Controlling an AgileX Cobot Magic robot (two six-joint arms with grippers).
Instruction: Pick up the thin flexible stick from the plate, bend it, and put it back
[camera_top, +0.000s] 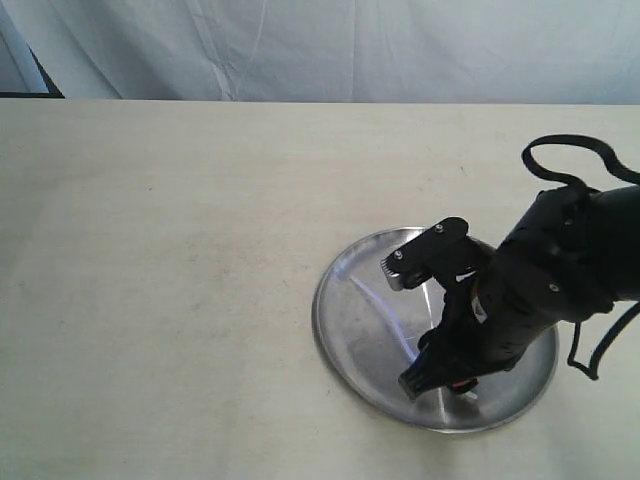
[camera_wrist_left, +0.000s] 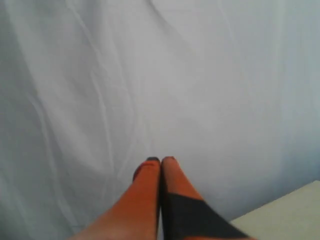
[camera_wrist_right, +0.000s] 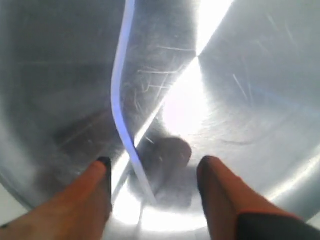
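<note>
The plate (camera_top: 345, 335) is a shiny round silver dish on the right half of the table. On it lies the thin flexible stick (camera_top: 382, 312), pale lilac and gently wavy. My right gripper (camera_top: 400, 330) hangs low over the plate, open, one finger on each side of the stick. In the right wrist view the stick (camera_wrist_right: 118, 107) runs along the plate (camera_wrist_right: 250, 75) and ends between the fingers of the right gripper (camera_wrist_right: 155, 162), closer to one fingertip (camera_wrist_right: 102, 165), touching neither. My left gripper (camera_wrist_left: 161, 160) is shut on nothing and is outside the exterior view.
The beige table (camera_top: 160, 260) stretches left of the plate. A white cloth (camera_top: 330, 50) hangs behind it, and the left wrist view faces that cloth (camera_wrist_left: 150, 75) with a table corner (camera_wrist_left: 285, 217) showing. A bright glare streak (camera_wrist_right: 190, 100) crosses the plate.
</note>
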